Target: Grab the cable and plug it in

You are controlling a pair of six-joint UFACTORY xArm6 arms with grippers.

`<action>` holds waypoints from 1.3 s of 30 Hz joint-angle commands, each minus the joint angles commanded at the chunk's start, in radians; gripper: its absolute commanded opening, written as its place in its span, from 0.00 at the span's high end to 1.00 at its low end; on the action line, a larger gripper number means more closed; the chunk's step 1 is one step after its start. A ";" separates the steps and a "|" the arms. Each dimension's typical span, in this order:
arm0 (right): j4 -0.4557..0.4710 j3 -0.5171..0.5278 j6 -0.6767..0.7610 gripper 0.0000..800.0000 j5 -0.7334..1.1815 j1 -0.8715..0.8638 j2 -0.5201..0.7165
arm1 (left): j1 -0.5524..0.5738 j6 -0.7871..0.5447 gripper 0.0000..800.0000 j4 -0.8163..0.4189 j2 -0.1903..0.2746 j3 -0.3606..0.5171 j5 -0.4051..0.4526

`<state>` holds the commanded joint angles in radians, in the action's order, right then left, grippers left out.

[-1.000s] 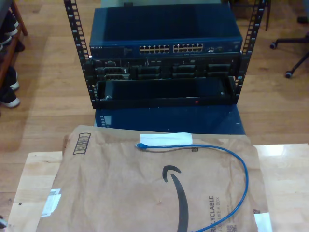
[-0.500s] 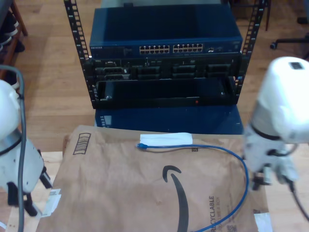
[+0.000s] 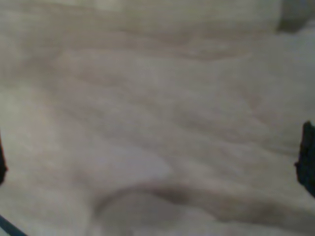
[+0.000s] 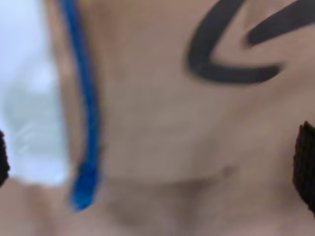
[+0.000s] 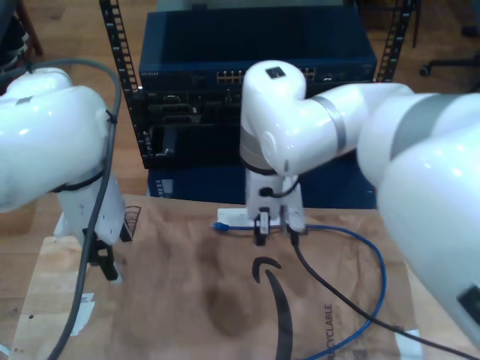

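The blue cable (image 5: 379,270) lies on a brown paper envelope (image 5: 187,300), curving from the exterior view's lower right up to its plug end (image 5: 220,226) by a white label. My second gripper (image 5: 276,229) hangs open just above the envelope, a little to the exterior view's right of that plug. In the second wrist view the cable (image 4: 83,98) and its plug (image 4: 82,189) lie inside the open second gripper (image 4: 157,162), close to one finger and touching neither. My first gripper (image 3: 155,167) is open over a blurred pale surface; in the exterior view it (image 5: 105,259) sits low at the left edge of the envelope.
A rack (image 5: 112,45) with a blue network switch (image 5: 195,75) stands behind the wooden table (image 5: 45,300). A black arm cable (image 5: 330,296) trails across the envelope and crosses the blue cable. The second arm's large white body hides much of the rack's ports.
Both arms have swung in over the table. The second arm moved from the exterior view's right to above the cable's plug end. The first arm came further in from the left. The cable lies as before.
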<state>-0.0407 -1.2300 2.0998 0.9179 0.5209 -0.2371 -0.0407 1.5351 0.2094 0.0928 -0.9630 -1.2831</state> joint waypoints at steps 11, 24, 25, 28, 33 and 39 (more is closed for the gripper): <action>0.002 0.011 -0.002 0.04 -0.117 0.000 -0.091 | 0.000 0.002 0.00 0.044 -0.029 -0.029 0.003; 0.005 0.014 -0.003 0.33 -0.172 0.000 -0.127 | 0.000 0.002 0.00 0.044 -0.032 -0.026 0.003; 0.005 0.014 -0.003 0.37 -0.178 0.000 -0.127 | 0.000 0.002 0.00 0.046 -0.032 -0.028 0.003; 0.005 0.014 -0.003 0.41 -0.180 0.000 -0.133 | 0.000 0.002 0.00 0.044 -0.032 -0.028 0.003; 0.005 0.014 -0.003 0.59 -0.181 -0.002 -0.143 | 0.000 0.002 0.00 0.044 -0.034 -0.028 0.003; 0.006 0.049 -0.005 0.93 -0.213 -0.005 -0.095 | 0.000 0.000 0.00 0.058 -0.037 -0.029 0.003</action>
<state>-0.0345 -1.1809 2.0952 0.7047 0.5163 -0.3322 -0.0407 1.5351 0.2677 0.0560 -0.9922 -1.2800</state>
